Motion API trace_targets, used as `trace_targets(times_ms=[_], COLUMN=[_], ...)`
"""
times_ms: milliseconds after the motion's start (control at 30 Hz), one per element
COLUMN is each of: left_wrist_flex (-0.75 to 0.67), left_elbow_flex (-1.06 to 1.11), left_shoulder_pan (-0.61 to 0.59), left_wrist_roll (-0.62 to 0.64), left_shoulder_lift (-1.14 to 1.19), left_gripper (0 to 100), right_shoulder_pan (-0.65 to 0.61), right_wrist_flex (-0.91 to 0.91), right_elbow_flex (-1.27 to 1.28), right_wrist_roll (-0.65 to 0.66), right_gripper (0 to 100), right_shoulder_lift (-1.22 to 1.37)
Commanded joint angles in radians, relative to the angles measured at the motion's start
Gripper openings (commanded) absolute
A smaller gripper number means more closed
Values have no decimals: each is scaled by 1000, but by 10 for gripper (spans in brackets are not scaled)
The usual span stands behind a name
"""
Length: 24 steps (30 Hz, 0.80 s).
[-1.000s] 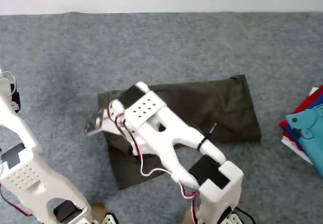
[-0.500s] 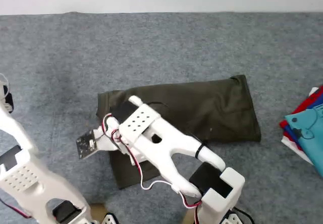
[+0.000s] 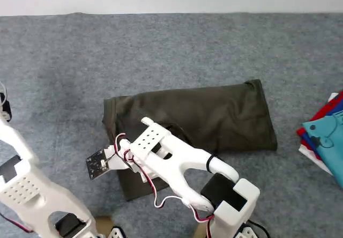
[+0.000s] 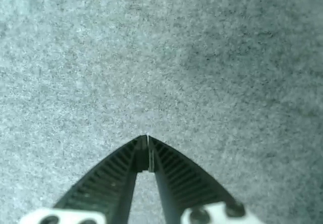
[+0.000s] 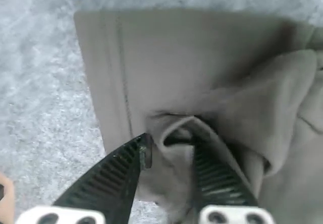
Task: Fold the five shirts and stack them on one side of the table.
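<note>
A dark olive shirt (image 3: 214, 114) lies partly folded in the middle of the grey table (image 3: 161, 45). The right arm (image 3: 161, 152) leans over the shirt's front left part. In the right wrist view, my right gripper (image 5: 169, 151) is closing on a raised fold of the shirt (image 5: 192, 57) near its hemmed edge, with cloth bunched between the fingers and draped over one of them. My left gripper (image 4: 148, 141) is shut with nothing in it, over bare table at the far left, where the left arm (image 3: 21, 184) stands.
A stack of folded shirts (image 3: 324, 136), red, teal and white, sits at the table's right edge. The grey surface stretches wide behind and to the left of the olive shirt.
The right arm has drawn back toward the table's front over the shirt's left part. The left arm has shifted slightly.
</note>
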Motion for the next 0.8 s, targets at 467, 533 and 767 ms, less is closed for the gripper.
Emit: trace_targets(times_ms=[467,533,767], left_wrist_flex=[-15,-15,-28], left_elbow_flex=[-2,-2,-4], left_shoulder_pan=[2,2,2], left_wrist_roll=[-6,-6,-5], left_shoulder_lift=[-2,-2,54], left_gripper=[8,8,8], right_shoulder_pan=[88,99,120], right_wrist_flex=[22,22,7], right_elbow_flex=[-265,-308,-377], right_wrist_roll=[3,-11,-25], right_gripper=[11,11,11], right_shoulder_lift=[-67,-64,-58])
